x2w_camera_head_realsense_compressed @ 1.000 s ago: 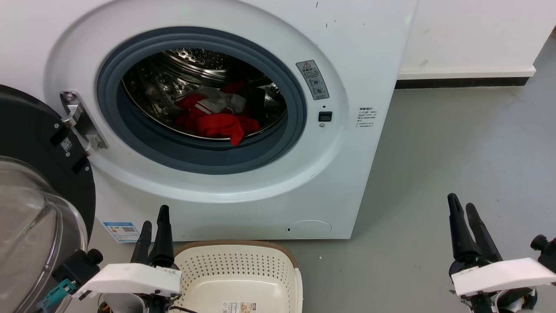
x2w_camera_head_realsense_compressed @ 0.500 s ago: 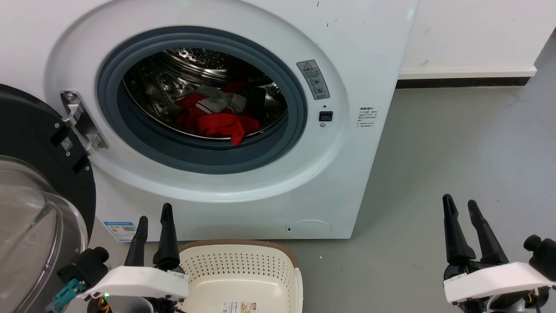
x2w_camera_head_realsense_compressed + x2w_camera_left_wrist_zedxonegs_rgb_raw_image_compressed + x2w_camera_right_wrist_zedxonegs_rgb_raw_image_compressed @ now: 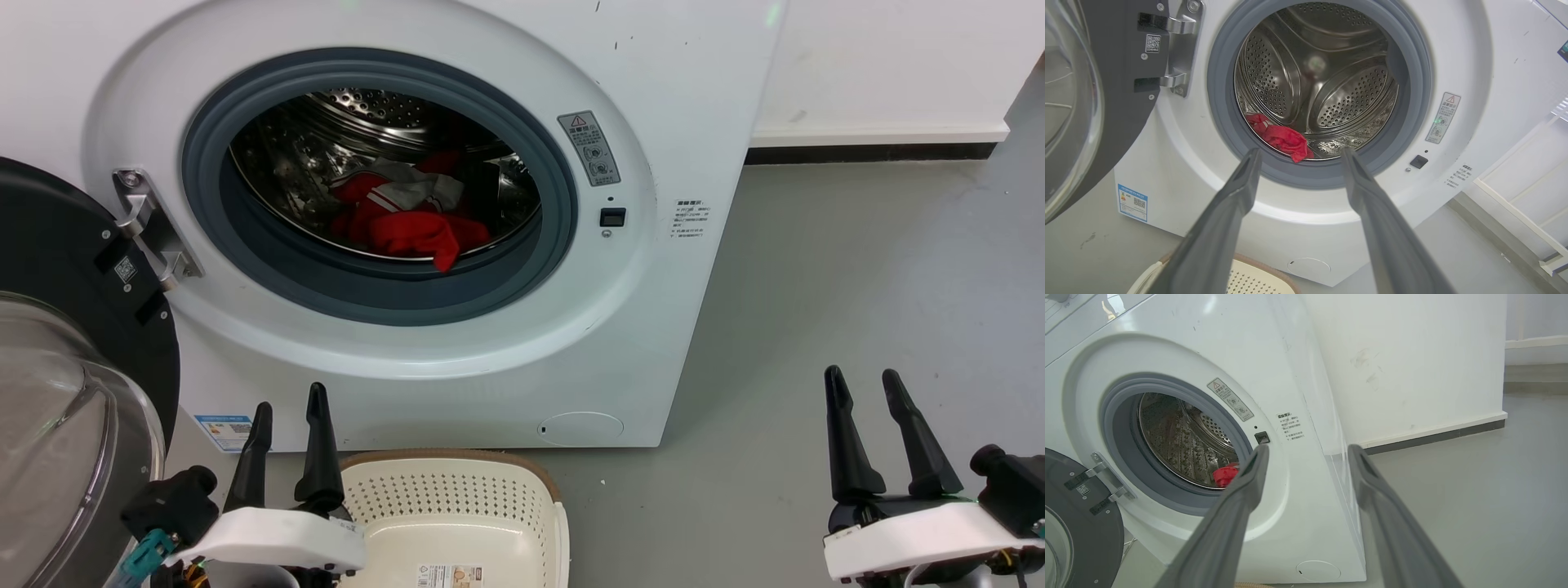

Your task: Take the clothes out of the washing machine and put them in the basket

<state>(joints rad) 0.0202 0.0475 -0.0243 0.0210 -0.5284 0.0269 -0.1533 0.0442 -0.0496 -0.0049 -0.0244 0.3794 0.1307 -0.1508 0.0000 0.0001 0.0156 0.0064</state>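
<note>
We hold both tools low in front of the large white front-loading washing machine (image 3: 506,359), and neither has anything in it. The left tool (image 3: 290,398) has its two dark fingers parted by a moderate gap. The right tool (image 3: 861,374) is spread just as wide.

The soft bright red clothes with white panels (image 3: 408,224) lie in the bottom front of the perforated steel drum (image 3: 359,106). They sit behind the round grey-rimmed porthole (image 3: 384,298), above and ahead of both tools. The heap runs roughly across the mouth of the drum. One red fold droops over the drum's lip towards the grey rim.

We judge that the coming reach turns on which arm lies nearer. The left tool stands below the porthole's left half. In the left wrist view the red fold sits just above the gap between its fingertips, so that arm is almost lined up with it. The right tool is well apart from the porthole, out past the machine's right edge, over the grey floor (image 3: 857,269). In the right wrist view the opening is seen at a slant.

The low oval cream plastic basket with perforated sides (image 3: 457,494) sits on the floor at the machine's foot, just beside the left tool. No clothes show in the part of it that we see. The black-framed glass door (image 3: 57,253) stands open to the left of that arm. The left arm's reach would have to go up and forward, and we would mind the door on that side.
</note>
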